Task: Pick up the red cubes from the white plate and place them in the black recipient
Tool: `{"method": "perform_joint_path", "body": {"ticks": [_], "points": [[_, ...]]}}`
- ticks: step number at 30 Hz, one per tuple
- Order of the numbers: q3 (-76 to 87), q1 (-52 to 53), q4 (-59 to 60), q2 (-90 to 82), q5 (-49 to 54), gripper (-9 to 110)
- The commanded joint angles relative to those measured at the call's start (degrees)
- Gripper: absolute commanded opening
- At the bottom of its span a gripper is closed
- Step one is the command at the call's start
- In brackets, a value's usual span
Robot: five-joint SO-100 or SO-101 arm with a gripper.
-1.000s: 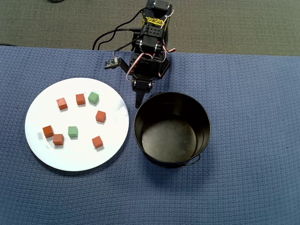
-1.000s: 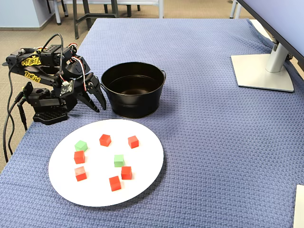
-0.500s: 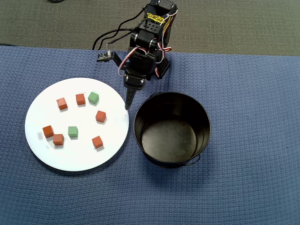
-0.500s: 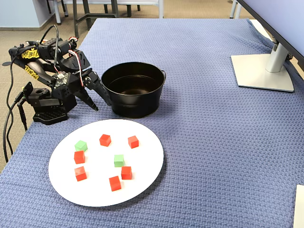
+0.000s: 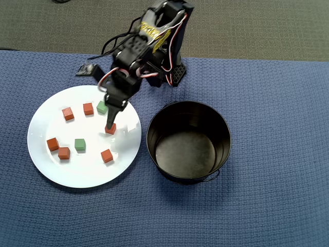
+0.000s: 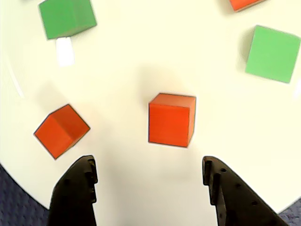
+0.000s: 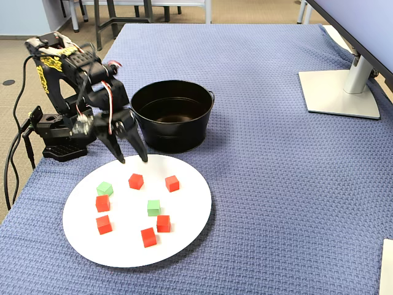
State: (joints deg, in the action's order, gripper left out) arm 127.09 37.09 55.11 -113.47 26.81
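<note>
Black two-finger gripper [image 7: 134, 160] is seen spread wide over the large round glossy white plate [image 7: 184, 236], nothing held. In the wrist view the gripper [image 6: 149, 175] shows both fingertips [image 6: 83, 172] clear of the small matte orange-red cube [image 6: 171, 120] lying just ahead of the gap, flat on the plate [image 6: 141, 47]; no contact is visible.

Overhead view: that same cube [image 5: 110, 128] is partly covered by the gripper [image 5: 110, 123], so the gap cannot be judged there. Six red cubes are counted on the plate [image 5: 87, 175], all resting, plus two green cubes [image 5: 79, 144]. The plate is placed toward the left edge of the blue woven-cloth desk [image 5: 277, 206]; the round black metal pot [image 5: 188, 141] is set just right of it, near the desk centre, close but contact with the plate cannot be told. Pot interior is seen shiny and bare of cubes.

Fixed view: pot [image 7: 174, 115] is shown beyond the plate, wire handle visible here. Grey monitor stand [image 7: 339, 92] at the far right corner of the desk is picked up only in this view; arm base is clamped at the left edge. Wrist view shows a second red cube [image 6: 61, 130] off to the left, tilted relative to the first, and desk cloth at both lower corners.
</note>
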Motion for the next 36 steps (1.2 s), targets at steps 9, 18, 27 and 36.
{"method": "perform_joint_path", "body": {"ticks": [9, 18, 27, 36], "points": [[-19.3, 1.8, 4.0, 21.0, 0.1, 19], [-17.8, 1.0, 8.5, 19.2, 2.0, 19], [-21.4, 0.7, 7.4, 26.9, 2.7, 17], [-25.2, 1.1, 7.3, 31.0, 3.0, 6]]}}
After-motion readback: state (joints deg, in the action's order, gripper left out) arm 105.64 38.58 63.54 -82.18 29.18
